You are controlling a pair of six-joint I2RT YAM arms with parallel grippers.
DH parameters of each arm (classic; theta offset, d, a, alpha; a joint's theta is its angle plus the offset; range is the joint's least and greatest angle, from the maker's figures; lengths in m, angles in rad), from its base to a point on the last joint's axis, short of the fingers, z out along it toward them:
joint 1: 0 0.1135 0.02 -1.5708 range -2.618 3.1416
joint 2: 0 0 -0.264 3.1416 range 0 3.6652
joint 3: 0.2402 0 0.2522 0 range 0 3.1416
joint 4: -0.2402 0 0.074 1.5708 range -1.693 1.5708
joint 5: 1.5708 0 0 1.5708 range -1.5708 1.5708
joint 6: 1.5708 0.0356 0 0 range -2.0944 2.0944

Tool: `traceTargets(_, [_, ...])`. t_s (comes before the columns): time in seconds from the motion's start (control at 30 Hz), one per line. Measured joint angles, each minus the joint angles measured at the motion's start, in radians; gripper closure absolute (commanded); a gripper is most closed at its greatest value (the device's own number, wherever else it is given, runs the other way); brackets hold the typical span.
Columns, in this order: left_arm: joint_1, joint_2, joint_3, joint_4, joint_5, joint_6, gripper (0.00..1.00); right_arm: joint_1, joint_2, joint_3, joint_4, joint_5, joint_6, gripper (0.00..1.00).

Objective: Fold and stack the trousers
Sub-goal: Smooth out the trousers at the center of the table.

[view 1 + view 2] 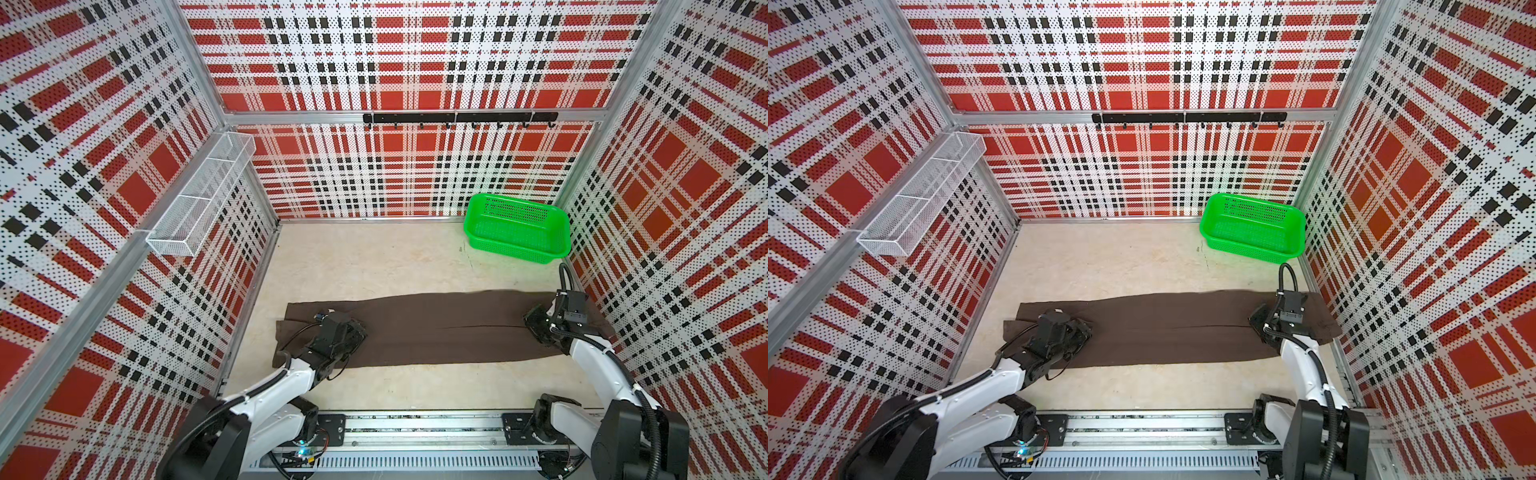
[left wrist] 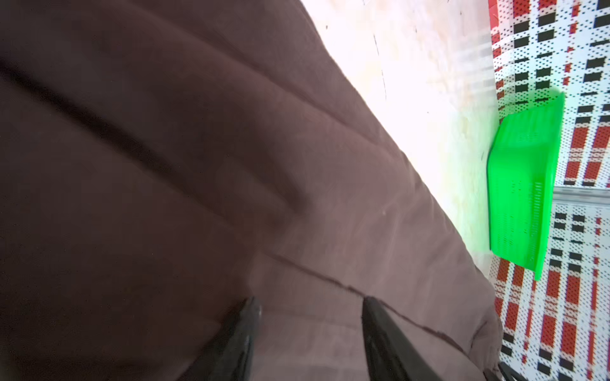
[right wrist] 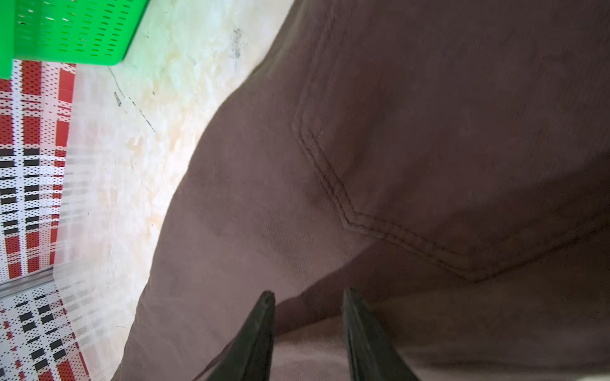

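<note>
Trousers (image 1: 436, 328) flat on floor (image 1: 374, 257); left gripper (image 2: 310, 303) fingers apart over leg end, right gripper (image 3: 309, 293) fingers apart (pocket seam (image 3: 363, 227) just ahead).

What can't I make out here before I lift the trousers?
Left gripper: its wrist hides the jaws in both top views. The blurred wrist view shows only the tips, so contact with the trousers is unclear.
Right gripper: same; its wrist view cuts the jaws off at the edge.
Both trousers ends: partly under the left arm and right arm in both top views.
</note>
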Motion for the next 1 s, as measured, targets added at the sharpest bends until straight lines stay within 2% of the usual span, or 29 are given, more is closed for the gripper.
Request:
traceTargets(0.13, [0.000,-0.130,0.006,-0.119,-0.015,-0.011,0.41,0.018,0.001,0.043,-0.084,0.024,0.000,0.65])
traceTargets(0.27, [0.000,-0.147,0.025,-0.188,-0.035,-0.026,0.35,0.030,0.013,0.095,-0.167,0.055,0.025,0.66])
traceTargets(0.4, [0.000,-0.066,0.095,-0.241,-0.060,-0.046,0.31,0.031,0.032,0.143,-0.260,0.090,0.071,0.63])
traceTargets(0.67, [0.011,0.164,0.345,-0.386,-0.137,-0.087,0.23,0.032,0.082,0.314,-0.410,0.185,0.165,0.59])
traceTargets(0.83, [0.021,0.230,0.367,-0.423,-0.131,-0.118,0.19,0.032,0.163,0.339,-0.452,0.224,0.209,0.60])
traceTargets(1.0, [0.041,0.240,0.362,-0.433,-0.117,-0.132,0.19,0.032,0.227,0.317,-0.453,0.225,0.241,0.59])
